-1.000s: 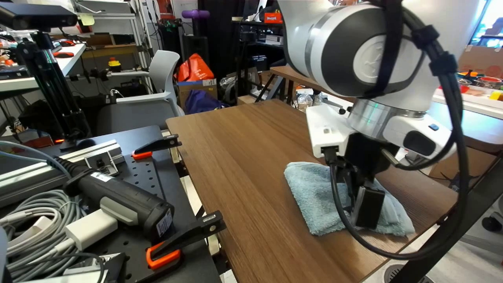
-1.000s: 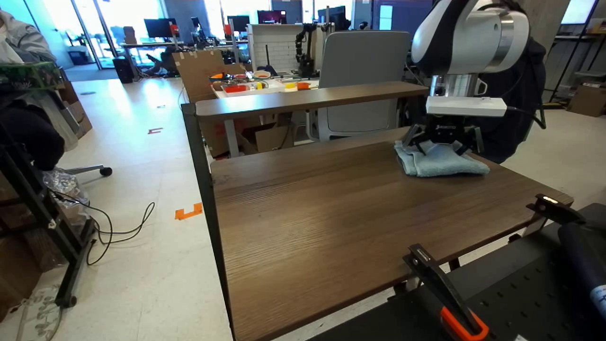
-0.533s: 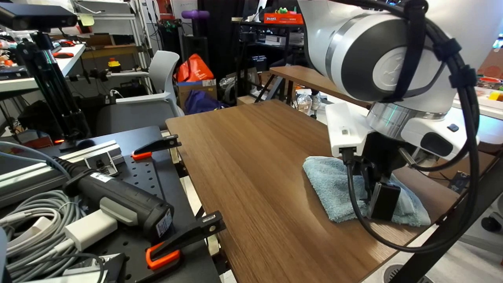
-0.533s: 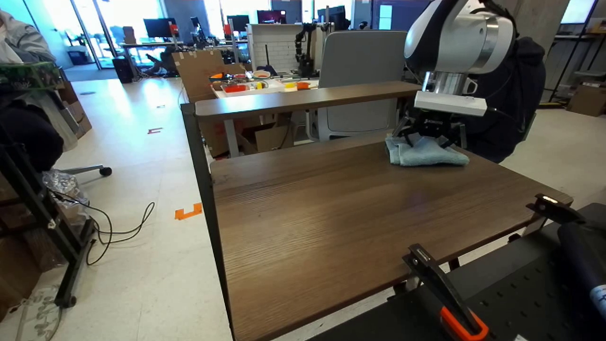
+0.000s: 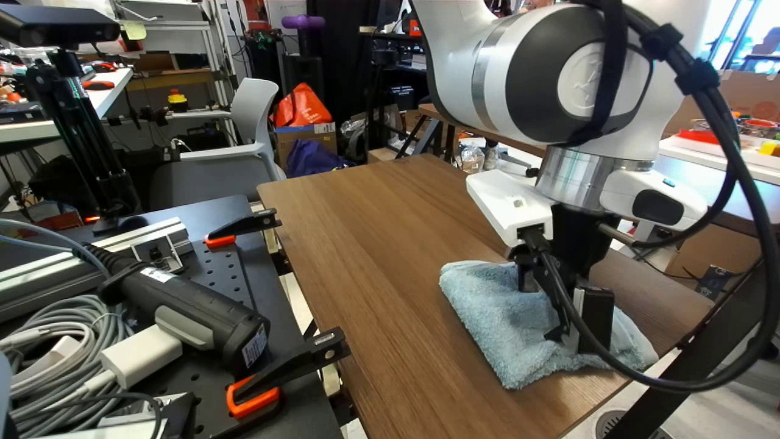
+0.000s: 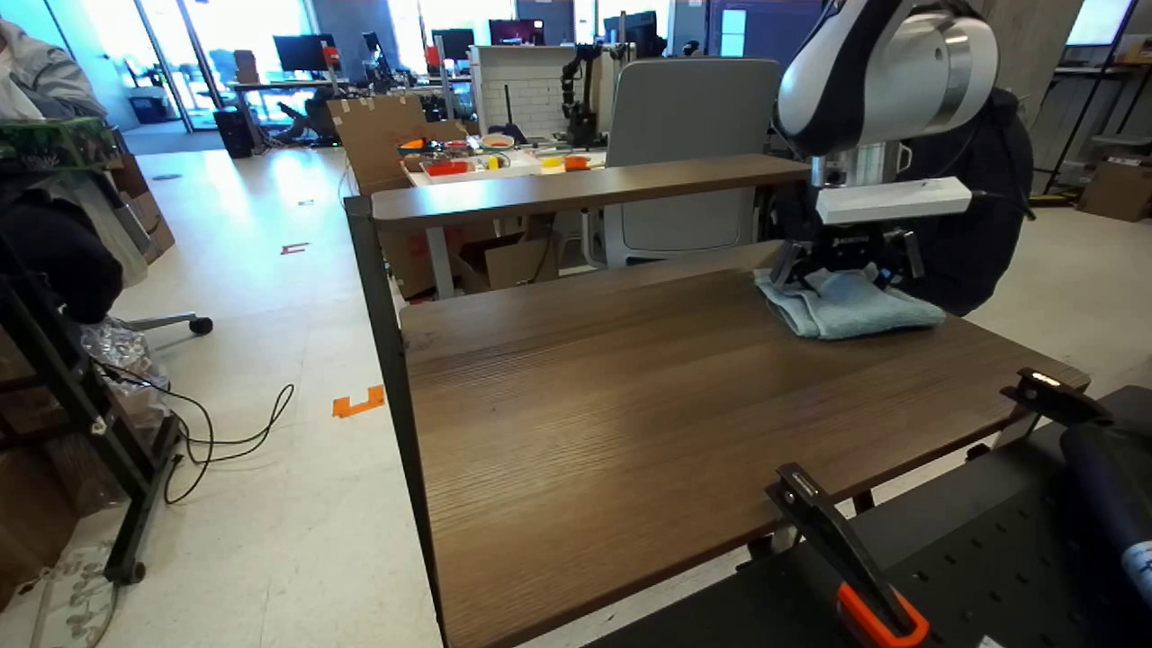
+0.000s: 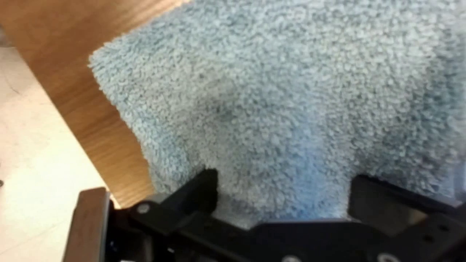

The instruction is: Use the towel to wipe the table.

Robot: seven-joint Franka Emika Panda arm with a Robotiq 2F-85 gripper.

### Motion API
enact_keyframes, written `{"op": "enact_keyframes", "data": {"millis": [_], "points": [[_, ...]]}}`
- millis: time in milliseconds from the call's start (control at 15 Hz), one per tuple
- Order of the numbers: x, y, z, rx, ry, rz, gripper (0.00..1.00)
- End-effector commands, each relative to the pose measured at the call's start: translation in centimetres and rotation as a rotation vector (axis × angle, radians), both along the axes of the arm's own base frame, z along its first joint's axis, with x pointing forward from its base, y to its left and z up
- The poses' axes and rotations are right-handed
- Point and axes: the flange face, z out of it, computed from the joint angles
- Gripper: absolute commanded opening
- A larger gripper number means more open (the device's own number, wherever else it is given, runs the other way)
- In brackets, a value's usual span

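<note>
The light blue towel (image 5: 487, 317) lies folded and rumpled on the brown wooden table (image 5: 378, 244), near one end. It also shows in an exterior view (image 6: 868, 310) and fills most of the wrist view (image 7: 255, 91). My gripper (image 5: 542, 312) points down into the towel, as it also does in an exterior view (image 6: 841, 281). In the wrist view the black fingers (image 7: 284, 189) stand well apart with cloth bunched up between them, close to the palm. The fingertips are partly sunk in the cloth. The table edge (image 7: 83, 134) runs close beside the towel.
A black cart top (image 5: 219, 274) with orange-tipped clamps (image 5: 286, 372), a scanner-like tool (image 5: 189, 305) and cables borders one long side of the table. A raised wooden shelf (image 6: 576, 189) stands along the opposite side. A black cable (image 5: 749, 244) loops from the arm.
The gripper and towel moved together toward the raised shelf, then back toward the cart side. The gripper has turned slightly, and the towel has turned with it.
</note>
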Motion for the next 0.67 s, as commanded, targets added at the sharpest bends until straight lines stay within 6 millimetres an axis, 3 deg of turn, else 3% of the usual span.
{"op": "enact_keyframes", "data": {"millis": [0, 200, 333, 600], "points": [[-5.6, -1.1, -0.5, -0.053, 0.105, 0.121, 1.00], [-8.6, -1.0, -0.5, -0.076, 0.149, 0.236, 1.00], [-9.9, 0.8, -1.2, -0.085, 0.185, 0.340, 1.00], [-11.0, 7.8, -2.3, -0.104, 0.186, 0.533, 1.00]]}}
